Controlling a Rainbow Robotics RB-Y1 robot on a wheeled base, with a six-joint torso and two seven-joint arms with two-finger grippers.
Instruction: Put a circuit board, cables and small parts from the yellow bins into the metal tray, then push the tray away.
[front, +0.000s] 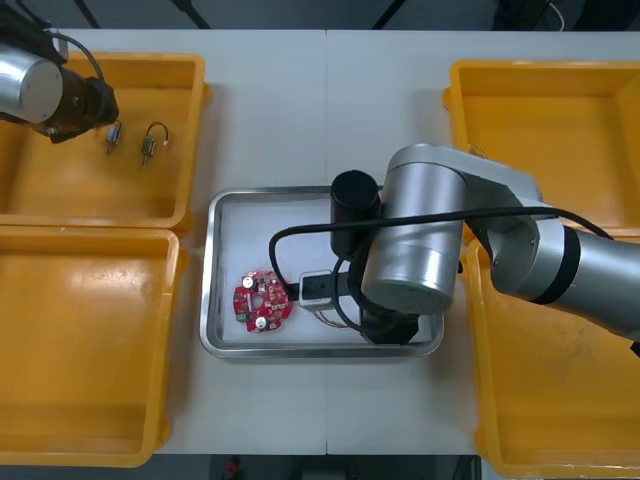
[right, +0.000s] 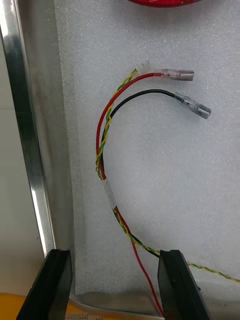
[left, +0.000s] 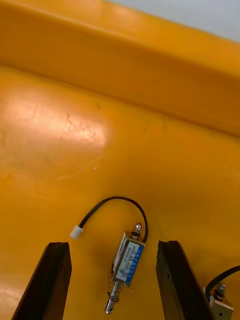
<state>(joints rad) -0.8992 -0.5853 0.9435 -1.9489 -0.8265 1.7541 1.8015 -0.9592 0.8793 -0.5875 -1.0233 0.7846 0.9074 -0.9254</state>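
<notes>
The left gripper (left: 112, 282) is hanging in the far yellow bin (front: 130, 60) to the left of the metal tray (front: 215, 270). Its fingers are standing well apart on either side of a small metal part (left: 126, 262) that is trailing a thin black lead (left: 115, 200), while a second small part (left: 220, 304) is lying just beside one finger. The right gripper (right: 114, 285) is hovering low inside the tray, fingers spread and holding nothing. The red, yellow and black cable (right: 108, 194) is lying loose on the white lining between them, and the round red circuit board (front: 262, 300) is resting in the tray nearby. To me, the worry on the left is a crooked squeeze, pinching the lead or knocking the neighbouring part instead of seating the body squarely. On the right, a strand is running close past one finger, so a careless lift may be snagging it and dragging the cable out over the tray's rim.
</notes>
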